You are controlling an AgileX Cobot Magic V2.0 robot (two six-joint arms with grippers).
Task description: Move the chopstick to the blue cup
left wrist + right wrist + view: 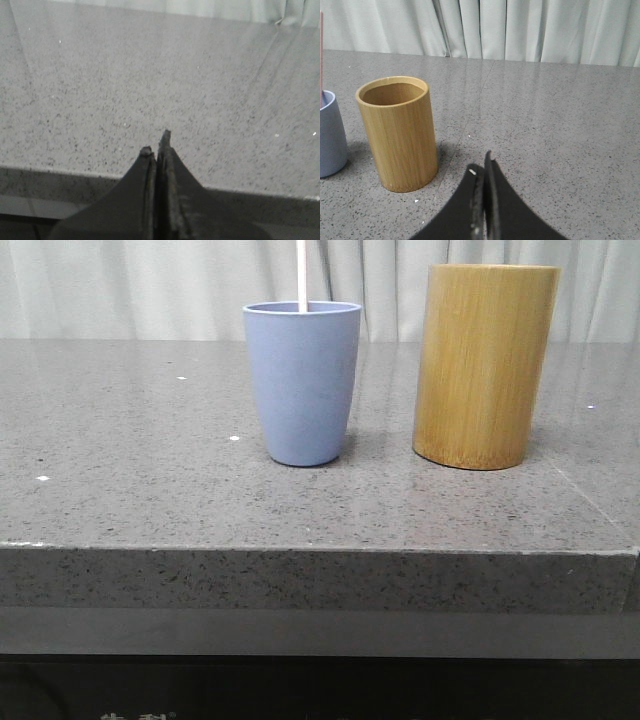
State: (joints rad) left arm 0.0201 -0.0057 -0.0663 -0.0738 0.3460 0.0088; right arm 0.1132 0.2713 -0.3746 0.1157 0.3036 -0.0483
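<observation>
Chopstick [301, 275] upright inside blue cup [301, 383]; left hand [157, 142], right hand [482, 165] both pressed together, empty.

cup [301, 385]: matte pale blue | chopstick [301, 275]: cream-white | holder [485, 365]: tan bamboo grain | table [150, 490]: grey speckled

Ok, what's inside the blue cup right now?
The chopstick stands in the blue cup, its upper part rising past the rim. Its lower end and the cup's bottom are hidden by the cup's wall.
</observation>
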